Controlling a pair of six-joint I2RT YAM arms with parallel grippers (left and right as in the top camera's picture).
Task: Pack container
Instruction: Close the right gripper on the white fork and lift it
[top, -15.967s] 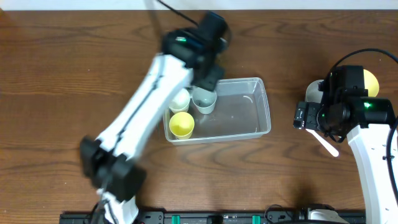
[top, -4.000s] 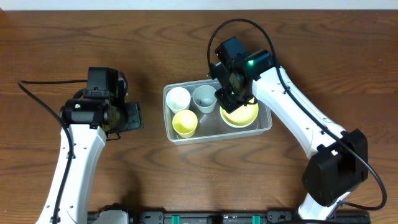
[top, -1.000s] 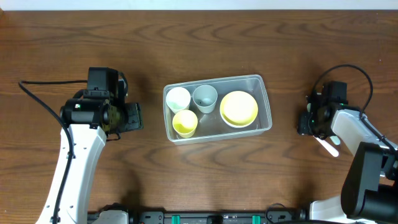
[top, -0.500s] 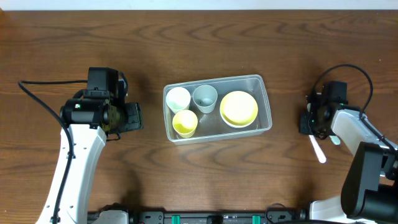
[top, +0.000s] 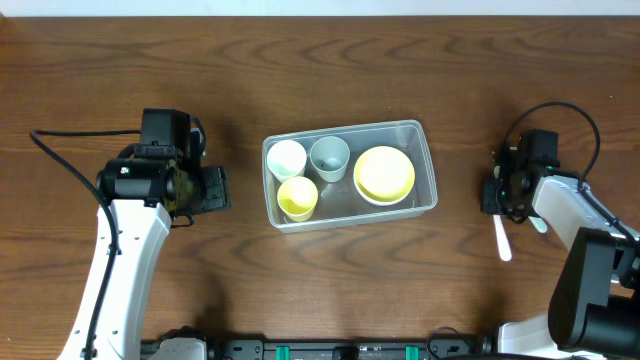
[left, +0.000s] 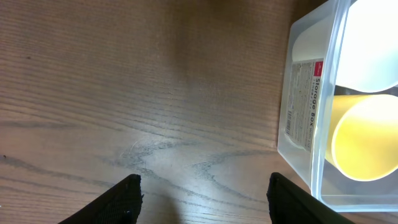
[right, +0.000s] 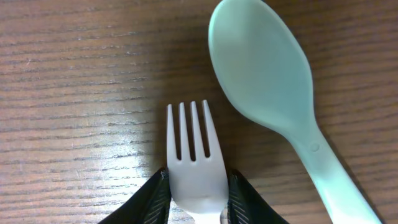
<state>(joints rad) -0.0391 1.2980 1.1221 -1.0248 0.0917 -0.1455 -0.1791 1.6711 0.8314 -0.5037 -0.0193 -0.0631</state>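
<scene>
While pinching the white fork (right: 193, 162) by its head, hangs low over the surface (right: 74, 74) at the far right, well apart from the container (top: 430, 170): right claw (right: 194, 208), closed on that head. Cannot tell whether lifted off the wood yet. Looks like the cutlery step, fork first. Calls next for a lift, a carry leftward to the container and a release into a free gap, probably along the front wall. Leaves a pale green spoon (right: 261, 81) lying just beside the fork. Holds, in the container at the middle of the surface: white cup (top: 287, 158), grey cup (top: 329, 156), yellow cup (top: 296, 197), yellow bowl (top: 385, 173). Left claw (left: 208, 199): spread wide, empty, hovering just left of the container.
</scene>
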